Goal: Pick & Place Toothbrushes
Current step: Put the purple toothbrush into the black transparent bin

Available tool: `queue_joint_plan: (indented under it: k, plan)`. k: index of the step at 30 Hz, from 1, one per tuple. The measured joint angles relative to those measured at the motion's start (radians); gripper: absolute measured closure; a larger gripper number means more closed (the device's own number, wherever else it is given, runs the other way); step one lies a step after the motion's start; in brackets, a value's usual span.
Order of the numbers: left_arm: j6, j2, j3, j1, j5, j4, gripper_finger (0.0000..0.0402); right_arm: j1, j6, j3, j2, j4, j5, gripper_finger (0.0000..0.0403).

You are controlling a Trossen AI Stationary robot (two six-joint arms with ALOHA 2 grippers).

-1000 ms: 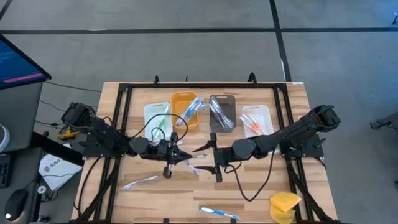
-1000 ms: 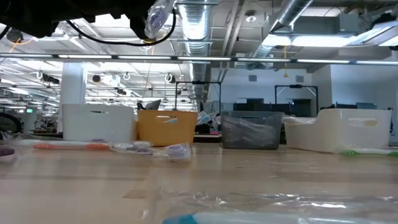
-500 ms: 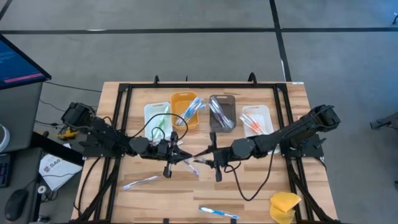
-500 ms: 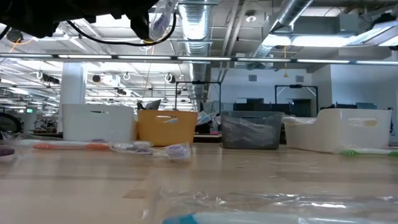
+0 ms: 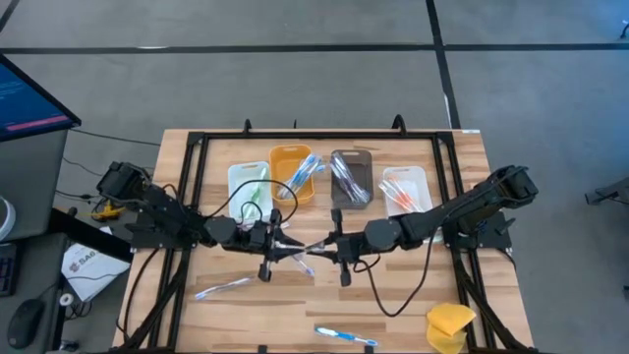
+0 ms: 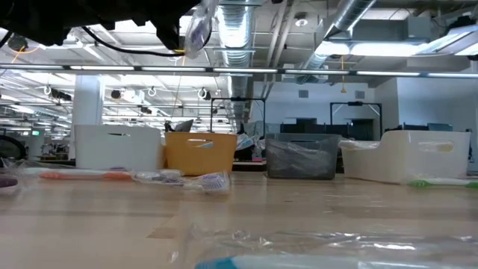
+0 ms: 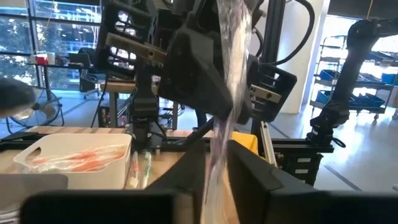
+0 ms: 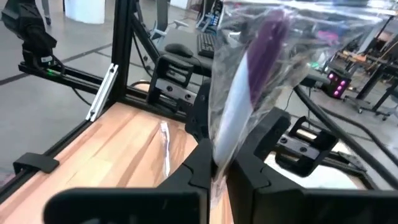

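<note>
Both pincers meet above the worktop (image 5: 393, 295) centre: the left pincer (image 5: 287, 246) and right pincer (image 5: 327, 246) each clenched on one wrapped purple-handled toothbrush (image 8: 245, 99). Behind stand four bins: white bin (image 5: 236, 177) with green brushes, orange bin (image 5: 285, 157) with blue, grey bin (image 5: 344, 157), white bin (image 5: 418, 177) with orange ones.

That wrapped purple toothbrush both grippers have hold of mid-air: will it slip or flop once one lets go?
The wrapped toothbrush looks stiff, so probably little droop. Its glossy, crinkled wrapper may slide between the right gripper fingers. The left gripper pinches only loose wrapper, so it could swing.
</note>
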Motion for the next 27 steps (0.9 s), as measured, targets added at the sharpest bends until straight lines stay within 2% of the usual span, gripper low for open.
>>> queue_joint_plan:
  k: [3,7,13,17,22,27]
  plan:
    - [-0.021,0.000,0.000,0.000,0.000,0.000,0.0308,0.000,0.042,0.000,0.000,-0.062,0.003,0.0386]
    - [-0.053,0.000,-0.003,0.000,0.000,-0.009,0.0258,0.013,0.130,0.000,-0.001,-0.180,0.079,0.0386]
    - [-0.055,0.000,-0.022,0.000,0.001,-0.012,0.0202,-0.003,0.383,0.073,-0.062,-0.552,0.127,0.0386]
    - [-0.055,0.000,-0.035,0.000,0.001,-0.011,0.0182,-0.027,0.497,0.161,-0.077,-0.785,0.123,0.0386]
    - [-0.055,0.000,-0.058,0.000,0.001,-0.011,0.0172,-0.102,0.630,0.325,-0.075,-1.162,0.089,0.0385]
    - [-0.055,0.000,-0.078,0.000,0.001,-0.011,0.0174,-0.222,0.639,0.429,-0.070,-1.335,0.069,0.0383]
